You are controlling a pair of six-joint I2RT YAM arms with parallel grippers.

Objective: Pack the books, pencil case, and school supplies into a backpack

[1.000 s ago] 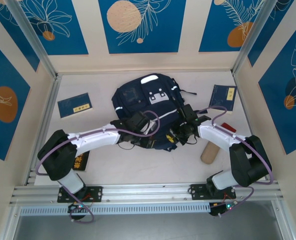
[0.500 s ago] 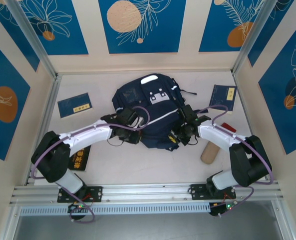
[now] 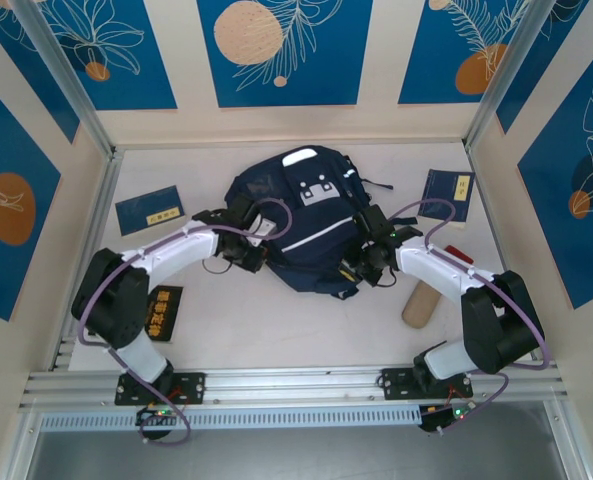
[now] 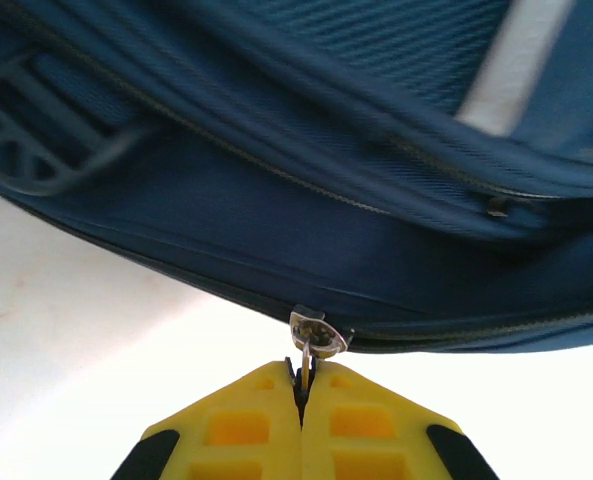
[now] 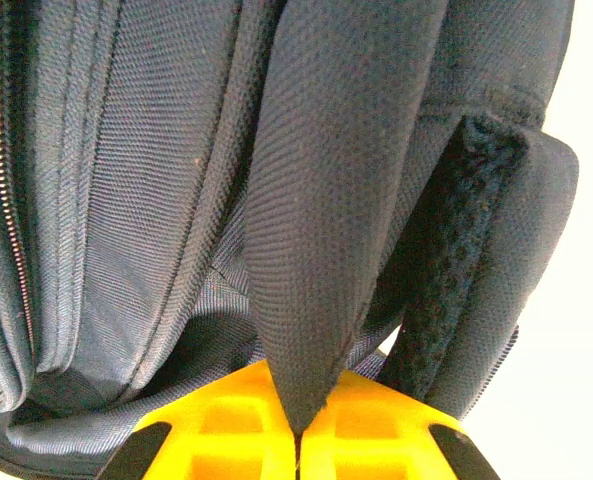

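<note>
Backpack (image 3: 301, 205) lies flat mid-bench (image 3: 276, 330), grey buckle patch (image 3: 319, 190) up, toward the far side. Left arm (image 3: 176, 250) reaches in to the backpack's left edge. In the left wrist view the yellow left jaws are closed, pinching a metal zipper pull (image 4: 311, 340) that hangs from the zip line along the bag's lower seam (image 4: 276, 220), just above the white bench (image 4: 76, 330). Right arm (image 3: 431, 268) reaches to the backpack's near-right corner. In the right wrist view the right jaws are closed on the tip of a tapering strip of navy fabric (image 5: 321, 200) from the bag. A black mesh strap (image 5: 451, 260) sits just right of the strip, and a zipper line (image 5: 11, 200) runs down the left.

Three books are out on the bench, all apart from the bag: far-left book (image 3: 149, 210), far-right book (image 3: 446, 194), and near-left book (image 3: 163, 312), which lies beside the left arm's elbow. A tan cylinder (image 3: 416, 303) lies near right by the right arm. A small red item (image 3: 459, 255) sits just beyond that arm; what it is cannot be told.
</note>
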